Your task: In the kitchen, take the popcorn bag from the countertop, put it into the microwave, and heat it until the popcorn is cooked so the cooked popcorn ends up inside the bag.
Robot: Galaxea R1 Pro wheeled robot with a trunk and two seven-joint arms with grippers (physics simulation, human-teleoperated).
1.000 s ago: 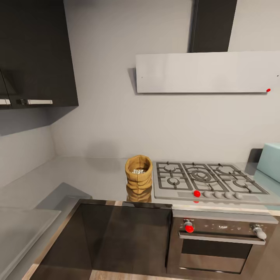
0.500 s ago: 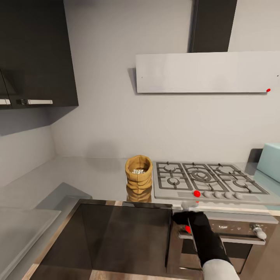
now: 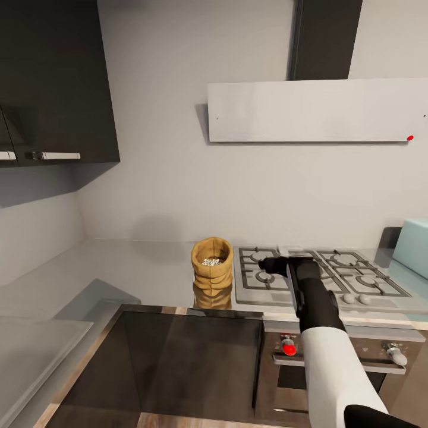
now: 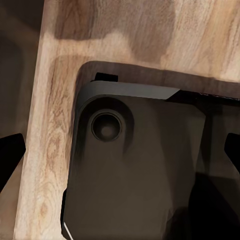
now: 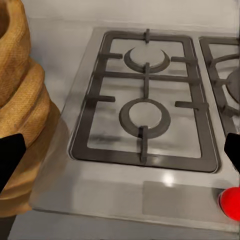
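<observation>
The tan popcorn bag [image 3: 211, 265] stands upright on the grey countertop [image 3: 137, 267], just left of the steel hob [image 3: 333, 274]. Whitish popcorn [image 3: 210, 261] shows inside its rolled rim. My right arm reaches up from the lower right; its gripper [image 3: 270, 264] hovers over the hob's front-left burner, a short way right of the bag. In the right wrist view the bag [image 5: 22, 115] sits beside one dark fingertip [image 5: 10, 160], and the right gripper [image 5: 120, 155] is open and empty. A corner of the pale blue microwave [image 3: 414, 246] shows at the right edge. My left gripper [image 4: 120, 152] hangs open over the floor.
A black-fronted steel oven [image 3: 333, 368] with a red knob [image 3: 289, 349] sits under the hob. The white extractor hood [image 3: 315, 110] hangs above, and dark wall cabinets [image 3: 56, 83] hang at the left. The left wrist view looks down on wood floor [image 4: 145, 35] and the robot's dark base [image 4: 140, 170].
The right arm came into view from below, rose past the oven front and now reaches over the hob's left burners towards the bag. The bag and the camera have not moved.
</observation>
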